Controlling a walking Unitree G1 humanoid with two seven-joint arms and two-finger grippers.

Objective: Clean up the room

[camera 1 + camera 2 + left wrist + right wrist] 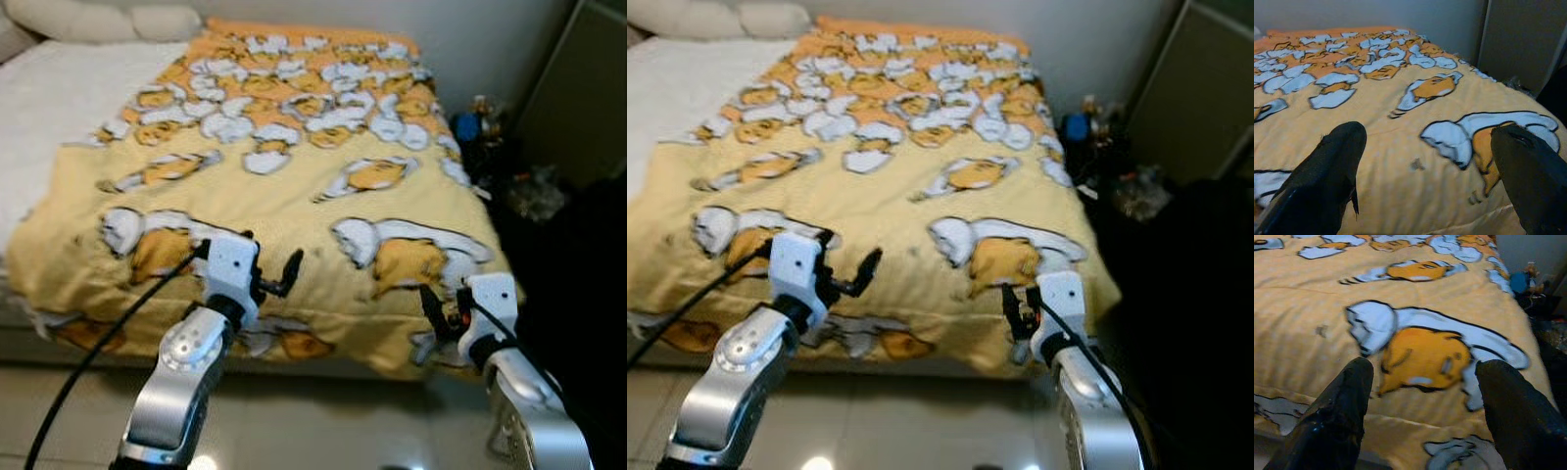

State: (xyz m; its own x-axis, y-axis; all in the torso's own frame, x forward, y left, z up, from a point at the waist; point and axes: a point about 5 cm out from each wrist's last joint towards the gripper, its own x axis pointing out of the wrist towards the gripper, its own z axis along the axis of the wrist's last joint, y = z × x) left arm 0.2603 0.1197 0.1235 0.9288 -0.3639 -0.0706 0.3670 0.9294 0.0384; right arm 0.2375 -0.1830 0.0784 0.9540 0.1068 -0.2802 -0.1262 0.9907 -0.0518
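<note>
Poised at the foot of the bed: left gripper and right gripper, fingers spread and empty, over the near hem of the yellow blanket, stretching lengthwise toward the pillows.

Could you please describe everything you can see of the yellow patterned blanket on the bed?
The blanket is a soft-looking, padded yellow cover shading to orange at its far end, printed with white and orange cartoon figures outlined in black. It lies spread fairly flat over the bed, its near edge draping over the bed's foot. The left gripper and right gripper, both open, hover at that near edge; neither touches the blanket.
</note>
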